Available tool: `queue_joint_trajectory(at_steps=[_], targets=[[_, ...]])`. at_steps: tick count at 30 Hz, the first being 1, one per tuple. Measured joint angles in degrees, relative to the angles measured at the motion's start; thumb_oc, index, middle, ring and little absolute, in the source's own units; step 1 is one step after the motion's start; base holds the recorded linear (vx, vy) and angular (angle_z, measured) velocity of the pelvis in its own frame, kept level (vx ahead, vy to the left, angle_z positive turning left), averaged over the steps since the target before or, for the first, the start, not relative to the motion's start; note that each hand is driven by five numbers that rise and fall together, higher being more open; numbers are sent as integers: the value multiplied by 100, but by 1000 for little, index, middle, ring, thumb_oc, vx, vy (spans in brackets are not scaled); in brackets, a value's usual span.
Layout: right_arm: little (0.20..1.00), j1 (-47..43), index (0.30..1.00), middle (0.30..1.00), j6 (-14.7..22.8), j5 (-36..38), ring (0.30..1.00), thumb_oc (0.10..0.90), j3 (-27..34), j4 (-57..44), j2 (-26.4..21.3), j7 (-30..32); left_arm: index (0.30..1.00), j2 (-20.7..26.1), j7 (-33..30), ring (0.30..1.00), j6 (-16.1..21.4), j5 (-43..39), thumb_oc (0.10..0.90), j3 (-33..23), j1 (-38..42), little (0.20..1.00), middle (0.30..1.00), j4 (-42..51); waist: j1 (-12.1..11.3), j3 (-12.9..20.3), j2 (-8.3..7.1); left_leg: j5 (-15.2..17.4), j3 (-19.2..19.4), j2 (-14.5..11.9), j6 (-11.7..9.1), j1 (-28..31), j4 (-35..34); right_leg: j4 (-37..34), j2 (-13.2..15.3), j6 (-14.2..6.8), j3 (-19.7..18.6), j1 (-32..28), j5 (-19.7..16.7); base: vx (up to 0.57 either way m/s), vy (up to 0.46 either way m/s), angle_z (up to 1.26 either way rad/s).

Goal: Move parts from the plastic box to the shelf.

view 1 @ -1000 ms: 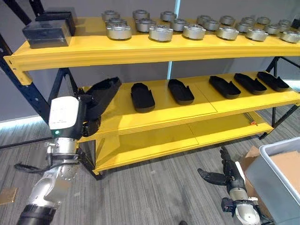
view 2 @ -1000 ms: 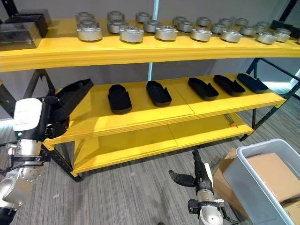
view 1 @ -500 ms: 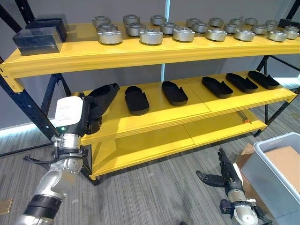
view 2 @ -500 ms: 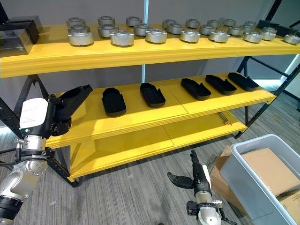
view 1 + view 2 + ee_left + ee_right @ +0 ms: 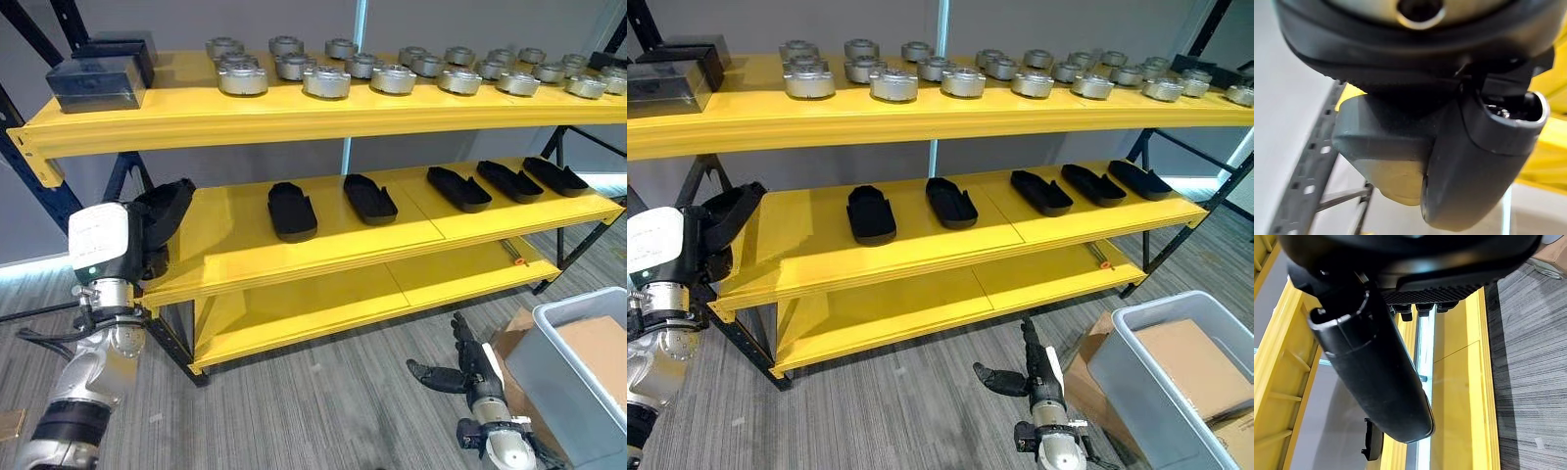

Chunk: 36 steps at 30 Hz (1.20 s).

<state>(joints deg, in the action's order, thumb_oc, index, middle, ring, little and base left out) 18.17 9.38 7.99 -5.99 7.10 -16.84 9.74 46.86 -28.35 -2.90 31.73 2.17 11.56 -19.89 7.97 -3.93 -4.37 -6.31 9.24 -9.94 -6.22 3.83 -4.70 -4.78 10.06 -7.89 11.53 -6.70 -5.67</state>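
- Left hand [image 5: 147,245] is up at the left end of the yellow shelf [image 5: 323,250], fingers curled round a black part [image 5: 167,201] held just off the middle level's end.
- Five more black parts [image 5: 292,209] lie in a row along that middle level.
- Right hand [image 5: 465,367] hangs low over the floor, fingers straight, thumb out, holding nothing.
- Grey plastic box [image 5: 558,377] sits just beside it.

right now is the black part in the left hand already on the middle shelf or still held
Still held: the left hand grips the black part at the middle shelf's left end, tilted up, not lying flat like the others.
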Motion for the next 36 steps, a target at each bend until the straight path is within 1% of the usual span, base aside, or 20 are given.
queue_joint_trajectory(at_steps=[3,4,7,8,10,12,13,15,17,19,20,21,24,25,26,27,28,29,32,36], targets=[[1000,30,1000,1000,-5,1,1000,900,2,7,1,-34,300,23,25,300,-63,-1,400,209,252,300,300,-284,3,11,-17,0,4,1,-1,-22,18,0,-3,4,14,15,7,15,-4,5],[1000,69,1000,1000,-10,1,1000,900,-5,14,10,-90,300,184,110,300,-99,-2,400,618,661,300,300,-662,7,22,-34,-6,-21,-1,-4,-59,18,8,-7,7,35,30,11,10,5,5],[1000,119,1000,1000,-27,2,1000,900,-4,14,11,-117,300,302,185,300,-86,-14,400,745,847,300,300,-768,117,26,-41,-10,-18,7,-4,-89,18,8,-2,5,35,61,10,-16,-2,1],[1000,134,1000,1000,-31,2,1000,900,0,14,11,-117,300,306,190,300,-72,-84,400,772,896,300,300,-798,135,26,-40,-29,-16,5,-35,-94,20,15,-4,5,29,75,10,-42,-20,-2],[1000,145,1000,1000,-88,6,1000,900,-4,12,8,-156,300,463,362,300,-55,-365,400,1278,1557,300,300,-1310,136,29,-46,-51,-19,-18,-46,-215,23,68,-31,11,21,232,16,-14,-8,-2],[1000,163,1000,1000,-104,6,1000,900,-2,9,-5,-185,300,468,414,300,-70,-520,400,1479,1913,300,300,-1611,218,29,-49,-66,-22,-38,-61,-285,40,85,-49,13,22,300,15,-53,-14,-1],[1000,158,1000,1000,-103,6,1000,900,-2,9,-8,-194,300,482,413,300,-71,-658,400,1485,1951,300,300,-1632,284,29,-49,-73,-11,-49,-70,-296,40,98,-70,15,6,339,15,-79,-24,-5],[1000,143,1000,1000,-104,7,1000,900,-13,8,-21,-194,300,527,427,300,-50,-849,400,1802,2330,300,300,-1942,296,24,-64,-78,3,-89,-80,-412,101,142,-112,19,-5,442,17,-59,-14,-6],[1000,105,1000,1000,-103,9,1000,900,-24,7,-30,-198,300,642,474,300,-44,-898,400,1913,2546,300,300,-2025,317,20,-76,-86,3,-121,-95,-561,149,189,-151,40,-28,619,9,-51,2,-8],[1000,110,1000,1000,-102,15,1000,900,-25,9,-69,-201,300,677,507,300,-44,-894,400,2104,2698,300,300,-2059,325,-15,-76,-86,8,-131,-96,-575,156,189,-166,50,-27,632,8,-82,13,-2],[1000,106,1000,1000,-98,23,1000,900,-25,9,-80,-198,300,679,524,300,-50,-894,400,2252,2823,300,300,-2083,341,-56,-78,-86,11,-130,-96,-580,160,198,-162,56,-29,642,12,-146,21,4],[1000,12,1000,1000,-96,25,1000,900,-50,10,-116,-202,300,684,532,300,-39,-888,400,2599,3246,300,300,-2236,298,-233,-83,-82,-8,-128,-92,-703,255,329,-144,62,-29,767,60,-213,29,2],[1000,-384,1000,1000,-89,128,1000,900,-194,11,-151,-222,300,768,590,300,-40,-893,400,2989,4049,300,300,-2731,301,-761,-16,-41,-62,-133,-61,-1090,592,647,-100,73,-97,1153,90,-130,16,-4],[1000,-433,1000,1000,-91,135,1000,900,-259,18,-153,-230,300,766,670,300,-41,-902,400,2990,4113,300,300,-2861,329,-907,33,-11,-71,-148,-62,-1118,670,683,-104,85,-114,1173,87,-128,2,-2],[1000,-448,1000,1000,-86,148,1000,900,-266,20,-169,-225,300,766,689,300,-32,-910,400,2995,4166,300,300,-2943,386,-965,75,18,-75,-172,-67,-1207,766,766,-118,100,-122,1258,116,-129,-5,0],[1000,-566,1000,1000,-86,149,1000,900,-272,25,-215,-219,300,765,694,300,1,-1057,400,2996,4395,300,300,-3153,404,-1075,128,22,-107,-183,-62,-1408,880,989,-116,118,-124,1495,172,-101,-20,5],[1000,-684,1000,1000,-89,149,1000,900,-273,43,-227,-219,300,738,764,300,29,-1296,400,2971,4520,300,300,-3444,436,-1212,177,24,-155,-197,-60,-1451,934,1136,-112,138,-126,1573,228,-99,-24,3],[1000,-684,1000,1000,-88,148,1000,900,-276,43,-264,-213,300,685,820,300,28,-1358,400,2972,4525,300,300,-3614,445,-1244,223,25,-155,-210,-61,-1448,941,1213,-118,138,-127,1608,274,-112,-28,1],[1000,-689,1000,1000,-87,148,1000,900,-279,43,-331,-194,300,666,820,300,46,-1541,400,2947,4582,300,300,-3697,427,-1370,275,26,-169,-227,-65,-1460,979,1364,-119,158,-131,1668,346,-73,-26,0],[1000,-689,1000,1000,-87,149,1000,900,-291,43,-376,-193,300,667,823,300,30,-1801,400,2899,4589,300,300,-3811,419,-1378,289,106,-183,-299,-125,-1509,1136,1599,-145,195,-132,1745,498,-40,-22,-1]])
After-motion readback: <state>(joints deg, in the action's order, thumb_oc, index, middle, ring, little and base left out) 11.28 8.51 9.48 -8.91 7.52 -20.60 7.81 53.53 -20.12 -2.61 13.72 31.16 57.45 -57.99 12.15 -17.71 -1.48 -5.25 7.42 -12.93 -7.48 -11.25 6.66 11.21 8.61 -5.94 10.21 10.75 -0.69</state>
